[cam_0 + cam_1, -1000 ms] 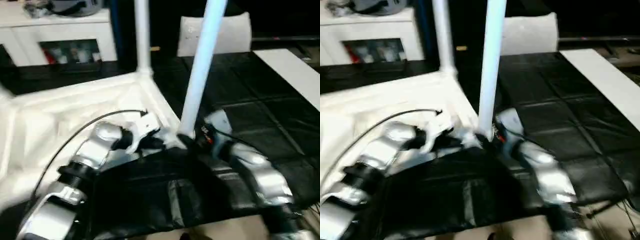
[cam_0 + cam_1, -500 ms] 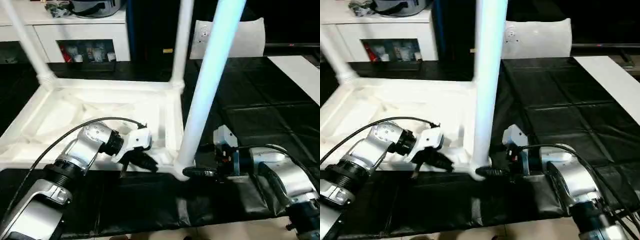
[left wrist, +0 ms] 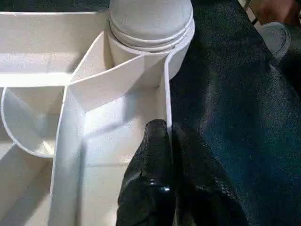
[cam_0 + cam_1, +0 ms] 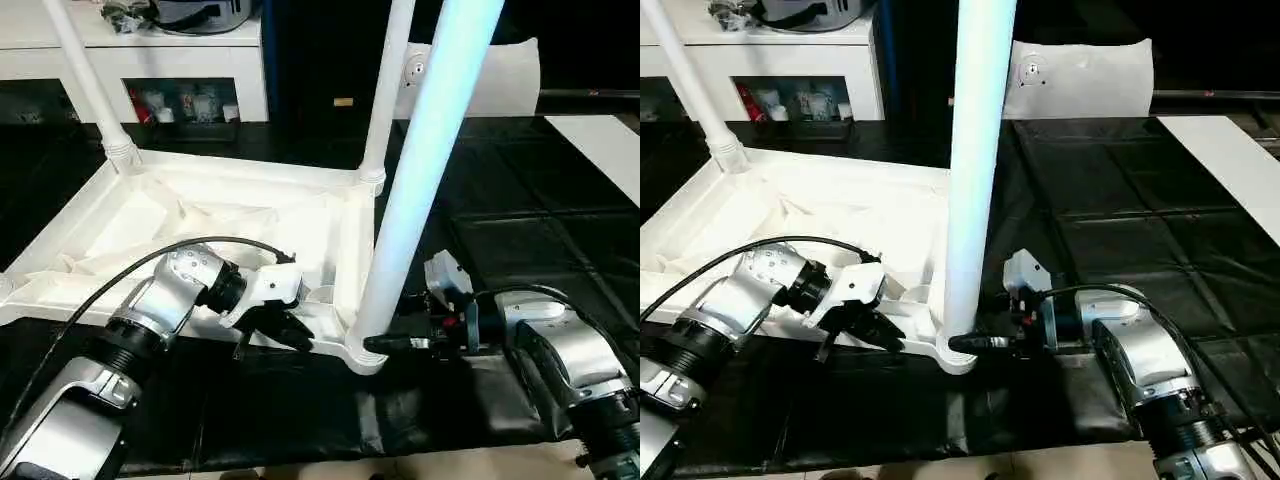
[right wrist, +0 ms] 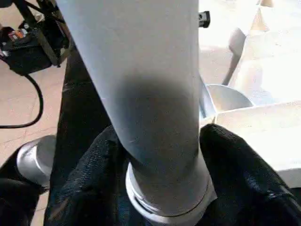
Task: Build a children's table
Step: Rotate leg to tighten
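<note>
The children's table (image 4: 200,215) lies upside down on the black work surface, ribbed underside up. Two far legs (image 4: 85,80) (image 4: 392,80) stand in their sockets. The near right leg (image 4: 425,150) rises from its corner socket (image 4: 362,355). My right gripper (image 4: 385,343) is at that leg's base. In the right wrist view its fingers (image 5: 94,179) press both sides of the leg (image 5: 150,94). My left gripper (image 4: 290,333) is shut on the table's thin near rim (image 3: 166,94), just beside the same corner socket (image 3: 150,28).
A white cabinet (image 4: 150,50) with shelves stands at the back left. Behind the table leans a white cushion-like panel (image 4: 500,85). A white board (image 4: 600,140) lies at the far right on the black cover (image 4: 520,200). The cover's front edge runs below my forearms.
The camera has swung and steadied, so the whole picture shifted. My right gripper's fingers have closed in on the base of the near leg. The left gripper stays shut at the rim.
</note>
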Motion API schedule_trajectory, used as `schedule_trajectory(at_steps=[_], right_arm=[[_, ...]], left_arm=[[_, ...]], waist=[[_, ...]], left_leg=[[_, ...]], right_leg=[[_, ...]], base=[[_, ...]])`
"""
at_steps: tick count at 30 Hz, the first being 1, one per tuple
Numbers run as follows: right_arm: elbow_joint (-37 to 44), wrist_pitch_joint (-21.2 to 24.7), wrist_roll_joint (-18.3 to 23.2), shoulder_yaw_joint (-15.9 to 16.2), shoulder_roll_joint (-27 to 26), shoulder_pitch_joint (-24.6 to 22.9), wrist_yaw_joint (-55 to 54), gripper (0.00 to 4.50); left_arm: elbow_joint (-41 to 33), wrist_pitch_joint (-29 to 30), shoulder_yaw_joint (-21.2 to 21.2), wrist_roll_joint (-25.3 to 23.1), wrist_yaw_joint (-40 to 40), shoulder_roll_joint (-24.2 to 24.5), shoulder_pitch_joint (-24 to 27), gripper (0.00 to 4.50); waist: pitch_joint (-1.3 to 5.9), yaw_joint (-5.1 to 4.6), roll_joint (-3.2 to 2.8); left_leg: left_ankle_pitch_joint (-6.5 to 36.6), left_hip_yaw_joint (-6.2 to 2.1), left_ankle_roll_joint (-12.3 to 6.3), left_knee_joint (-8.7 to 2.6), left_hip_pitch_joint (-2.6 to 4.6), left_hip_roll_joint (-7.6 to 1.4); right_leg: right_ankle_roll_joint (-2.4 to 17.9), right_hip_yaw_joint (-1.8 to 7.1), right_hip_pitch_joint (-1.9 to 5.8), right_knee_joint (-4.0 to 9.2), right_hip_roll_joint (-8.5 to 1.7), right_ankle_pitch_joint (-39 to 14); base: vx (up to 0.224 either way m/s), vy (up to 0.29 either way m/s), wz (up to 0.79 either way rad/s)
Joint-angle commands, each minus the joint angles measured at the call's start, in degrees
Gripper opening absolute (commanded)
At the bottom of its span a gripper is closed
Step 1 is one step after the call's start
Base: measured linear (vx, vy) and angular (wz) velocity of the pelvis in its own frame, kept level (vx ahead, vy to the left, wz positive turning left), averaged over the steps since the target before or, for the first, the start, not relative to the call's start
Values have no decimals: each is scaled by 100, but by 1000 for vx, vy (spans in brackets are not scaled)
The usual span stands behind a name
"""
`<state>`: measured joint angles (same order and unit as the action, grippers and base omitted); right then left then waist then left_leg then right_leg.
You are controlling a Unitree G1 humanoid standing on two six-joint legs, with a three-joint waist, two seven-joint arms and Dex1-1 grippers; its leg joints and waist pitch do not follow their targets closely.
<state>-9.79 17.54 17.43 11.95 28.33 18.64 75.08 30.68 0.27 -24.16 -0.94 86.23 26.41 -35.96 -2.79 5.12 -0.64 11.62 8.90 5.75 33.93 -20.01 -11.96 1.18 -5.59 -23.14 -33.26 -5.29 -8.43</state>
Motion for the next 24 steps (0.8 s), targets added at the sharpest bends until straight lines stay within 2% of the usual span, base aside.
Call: schedule_trajectory(at_steps=[1, 4, 8, 12, 13, 14, 15, 16, 17, 18, 19, 21, 23, 24], right_arm=[[2, 53, 72, 46, 23, 109, 21, 232], [34, 129, 122, 42, -7, 86, 67, 209], [196, 326, 258, 7, -54, -24, 51, 199], [462, 604, 242, -72, -225, -186, -512, 198], [485, 598, 126, -85, -329, -207, -794, 198], [458, 619, -64, -133, -548, -198, -1319, 198], [379, 706, -280, -222, -873, -153, -2038, 198], [379, 706, -280, -222, -873, -153, -2038, 197], [310, 788, -390, -301, -1127, -99, -2530, 196], [243, 912, -476, -396, -1423, -37, -3067, 195], [214, 952, -508, -432, -1538, -13, -3270, 194], [55, 1101, -700, -506, -1967, 94, -4064, 194], [-94, 1109, -870, -530, -2325, 184, -4686, 193], [-277, 1138, -930, -655, -2761, 298, -5303, 193]], left_arm=[[-90, -99, -229, -57, 353, 27, -35, 0], [-94, -87, -227, -63, 365, 57, -15, 0], [-137, 75, -172, 6, 323, 36, 19, 0], [-169, 640, 3, 9, -251, -168, -10, 0], [-155, 804, 75, 17, -465, -265, -29, 0], [-145, 1076, 168, 12, -787, -407, -61, 0], [-126, 1289, 245, -28, -1147, -565, -99, 0], [-126, 1289, 245, -28, -1147, -565, -99, 0], [-118, 1495, 326, -18, -1418, -710, -126, 0], [-102, 1718, 445, 16, -1765, -906, -165, 0], [-87, 1790, 496, 31, -1910, -989, -183, 0], [14, 2045, 699, 33, -2572, -1344, -282, 0], [86, 2243, 863, 5, -3154, -1632, -352, 0], [132, 2406, 1057, -30, -3779, -1924, -411, 0]], waist=[[401, -21, 48], [396, -20, 45], [396, -19, 40], [385, -26, 35], [375, -34, 29], [373, -37, 20], [347, -65, 37], [341, -80, 40], [341, -84, 45], [332, -118, 50], [325, -201, 40], [332, -293, 47], [351, -360, 53], [348, -397, 38]], left_leg=[[793, 76, -389, -391, -19, -104], [796, 78, -388, -395, -16, -106], [804, 77, -371, -395, -15, -105], [828, 70, -316, -406, -16, -101], [903, 80, -278, -406, 0, -95], [939, 77, -236, -406, 10, -96], [1050, 73, -151, -417, 0, -72], [1104, 66, -102, -425, -6, -58], [1227, 60, -67, -417, 29, -34], [1259, 59, -45, -421, 22, -31], [1379, 32, 11, -420, 5, -8], [1409, 14, 16, -419, -16, -3], [1366, 13, -50, -413, -34, 7], [1300, 21, -68, -412, -49, 5]], right_leg=[[1061, 251, 347, 321, -272, -1666], [1072, 250, 346, 323, -270, -1677], [1062, 249, 346, 325, -272, -1719], [1017, 251, 350, 337, -273, -1807], [984, 252, 322, 356, -272, -1942], [967, 254, 316, 361, -273, -2001], [892, 239, 308, 388, -262, -2259], [816, 227, 315, 406, -259, -2451], [636, 203, 298, 470, -271, -2849], [579, 205, 295, 478, -268, -2946], [455, 162, 289, 517, -267, -3199], [391, 148, 296, 521, -255, -3203], [413, 145, 308, 540, -255, -3068], [483, 163, 288, 523, -247, -2895]], base=[[0, 0, 0], [0, 0, 0], [0, 0, 0], [0, 0, 0], [0, 0, 0], [0, 0, 0], [0, 0, 0], [0, 0, 0], [0, 0, 0], [0, 0, 0], [0, 0, 0], [0, 0, 0], [0, 0, 0], [0, 0, 0]])
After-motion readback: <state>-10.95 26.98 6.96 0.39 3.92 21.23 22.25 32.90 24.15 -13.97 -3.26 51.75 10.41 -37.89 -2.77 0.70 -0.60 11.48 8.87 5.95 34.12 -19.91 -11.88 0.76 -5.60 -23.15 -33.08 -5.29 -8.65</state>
